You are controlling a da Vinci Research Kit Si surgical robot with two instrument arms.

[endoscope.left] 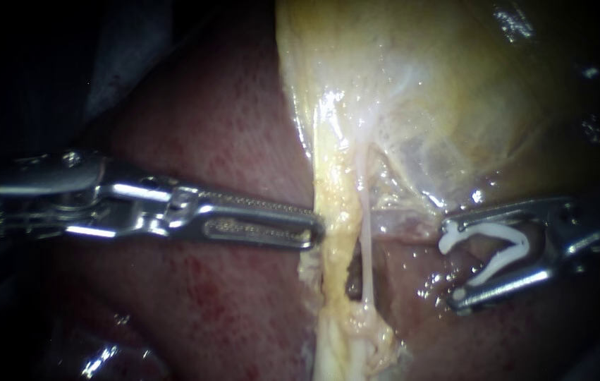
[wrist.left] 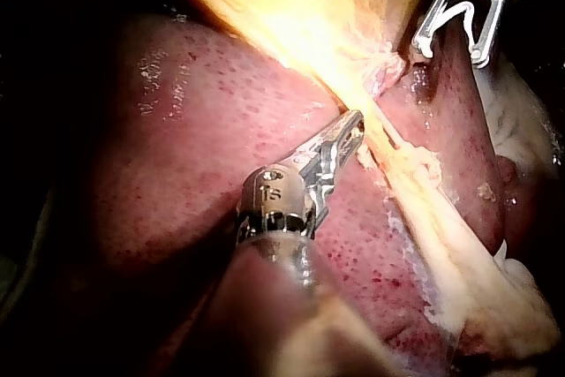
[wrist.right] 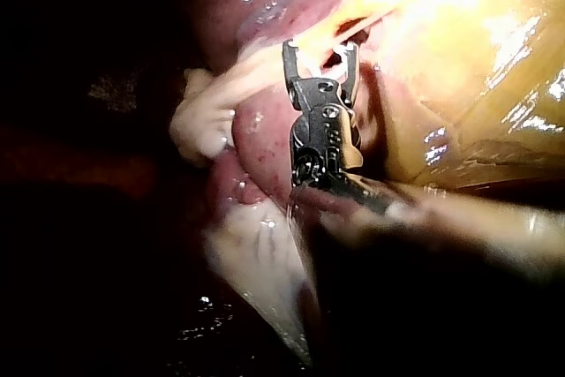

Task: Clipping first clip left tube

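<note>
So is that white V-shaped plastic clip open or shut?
Open: the white V-shaped plastic clip, in the right instrument, has legs spread apart, nothing between them.

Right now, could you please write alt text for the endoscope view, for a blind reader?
The right instrument holds an open white clip in its jaws, short of the thin right tube below the gallbladder. The left instrument, jaws shut, touches the thicker left tube; liver lies behind.

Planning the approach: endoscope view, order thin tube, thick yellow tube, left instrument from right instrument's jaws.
1. Thin tube, left of the right instrument and clip.
2. Thick yellow tube, beyond it.
3. Left instrument, at that tube's far side.
</note>
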